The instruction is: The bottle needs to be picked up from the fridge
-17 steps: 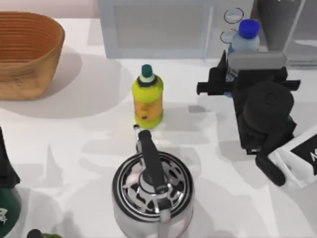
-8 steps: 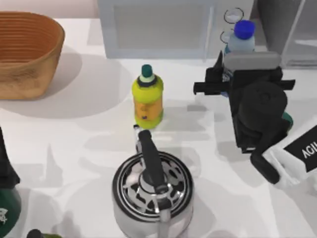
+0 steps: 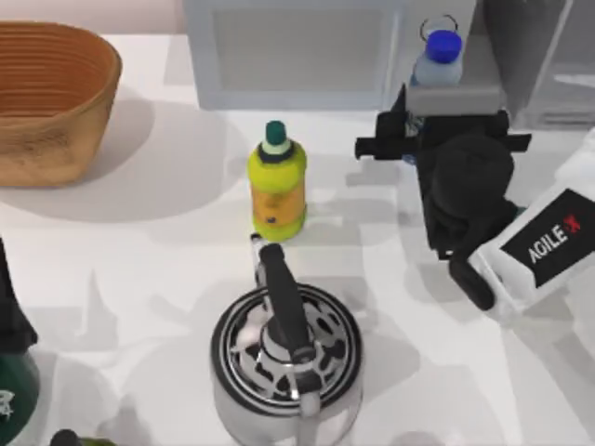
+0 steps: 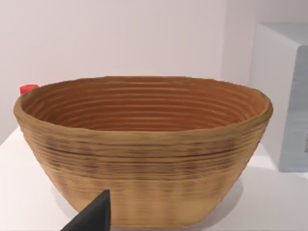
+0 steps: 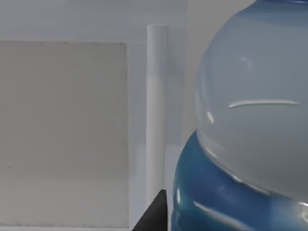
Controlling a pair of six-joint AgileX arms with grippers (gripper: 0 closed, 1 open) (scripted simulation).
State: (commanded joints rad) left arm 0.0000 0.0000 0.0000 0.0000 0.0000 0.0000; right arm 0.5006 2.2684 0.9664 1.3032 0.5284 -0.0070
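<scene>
Desk first, white and crowded: the light grey microwave along the far edge, the fridge in the far right corner, and a woven basket at far left. Nearer the front sits a steel kettle with a black handle, and behind it a yellow-green bottle with a dark cap.

Right arm is the busy one. Its right pincer sits at the far right of the desk, just in front of the gap between microwave and fridge, and the bottle stands upright just beyond the wrist housing, blue cap showing. In the right wrist view the bottle's pale body and blue label loom very close, with one dark fingertip at the edge. The jaws are closed on the bottle.

Judged step: the grasp-and-withdraw stage. Next move calls for letting go of the bottle, already clear of the fridge.

Left pincer idles at the near left, facing the basket.
</scene>
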